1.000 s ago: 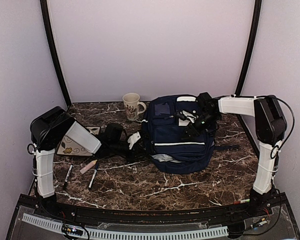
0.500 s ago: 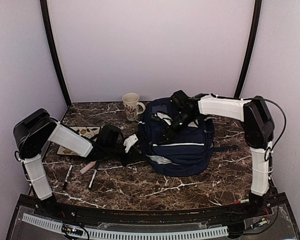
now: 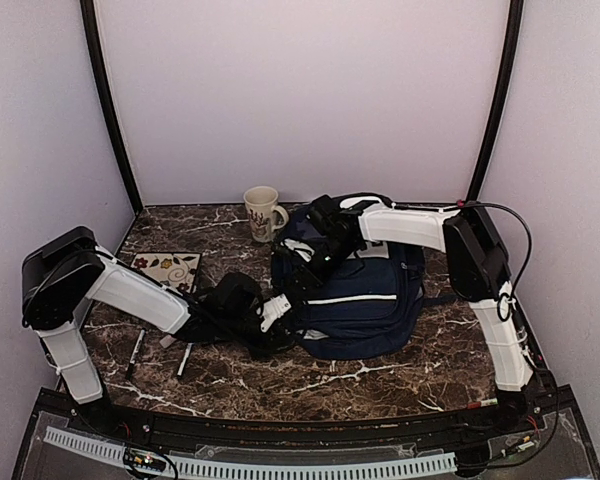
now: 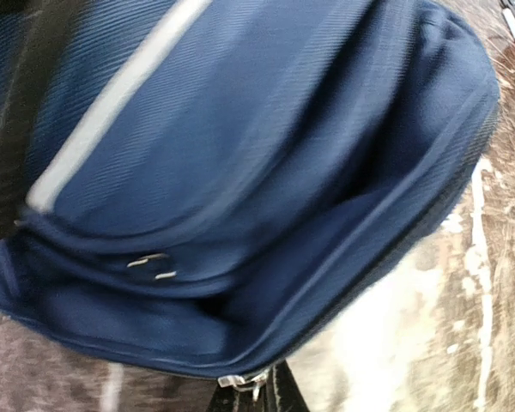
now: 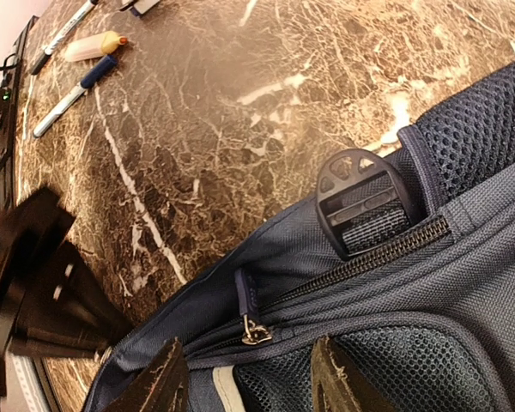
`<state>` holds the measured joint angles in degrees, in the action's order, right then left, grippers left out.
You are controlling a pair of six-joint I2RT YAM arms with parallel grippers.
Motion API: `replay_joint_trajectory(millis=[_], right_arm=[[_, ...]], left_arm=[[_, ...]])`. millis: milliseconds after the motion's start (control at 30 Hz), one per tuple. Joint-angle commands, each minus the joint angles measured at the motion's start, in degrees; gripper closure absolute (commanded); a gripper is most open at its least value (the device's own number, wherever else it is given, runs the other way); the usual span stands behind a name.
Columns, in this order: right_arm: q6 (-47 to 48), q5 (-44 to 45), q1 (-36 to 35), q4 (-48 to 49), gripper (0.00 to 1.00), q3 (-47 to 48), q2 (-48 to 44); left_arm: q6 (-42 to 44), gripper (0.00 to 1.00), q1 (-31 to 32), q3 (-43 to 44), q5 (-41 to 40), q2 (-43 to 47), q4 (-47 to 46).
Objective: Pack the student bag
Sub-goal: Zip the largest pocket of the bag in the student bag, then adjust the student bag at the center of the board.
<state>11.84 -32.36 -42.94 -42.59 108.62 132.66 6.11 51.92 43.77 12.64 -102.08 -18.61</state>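
Navy student bag (image 3: 365,300) on marble table (image 3: 400,372)

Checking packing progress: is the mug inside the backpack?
No, the mug stands on the table outside the student bag, near its far left corner.

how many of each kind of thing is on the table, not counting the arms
student bag: 1
mug: 1
pens: 3
peach tube: 1
floral card: 1
total: 7
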Motion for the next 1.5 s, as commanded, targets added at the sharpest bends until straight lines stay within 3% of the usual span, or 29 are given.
replay_joint_trajectory(millis=[0,267,500,667,900,1033,1133,1300,1467], right_arm=[[-3.20,5.53,-1.09,1.39,0.50,-1.32,6.38],[-3.10,4.05,-1.21,1.28,0.51,-0.25,6.50],[-2.60,1.94,-1.20,0.75,0.51,0.68,6.06],[-1.68,0.94,-1.27,0.19,0.51,2.36,4.81],[4.41,-1.92,-0.59,-4.65,0.46,3.19,-2.24],[7.50,-3.10,2.89,-4.90,0.38,-2.90,-15.66],[9.31,-3.92,7.63,-5.21,0.34,-8.81,-26.66],[17.00,-2.88,13.31,-4.88,0.30,-27.25,-41.84],[21.12,8.34,14.70,-0.75,0.26,-41.96,-50.25]], left_arm=[[-1.67,1.00,7.58,1.14,2.75,1.90,4.17],[-0.74,1.00,15.38,10.12,0.91,-2.10,5.20],[4.80,1.00,19.38,23.40,2.12,-8.12,8.43],[7.86,0.99,22.99,29.06,1.15,-6.11,10.40],[3.99,1.00,23.55,24.18,-10.34,-0.93,5.89],[-1.19,1.00,23.56,21.13,-11.98,-0.49,0.89],[-3.53,1.00,22.20,20.83,-12.60,-5.54,1.48],[-8.69,1.00,21.52,19.55,-13.72,-6.41,-0.68],[-9.70,1.00,20.69,20.78,-12.37,-7.98,2.25]])
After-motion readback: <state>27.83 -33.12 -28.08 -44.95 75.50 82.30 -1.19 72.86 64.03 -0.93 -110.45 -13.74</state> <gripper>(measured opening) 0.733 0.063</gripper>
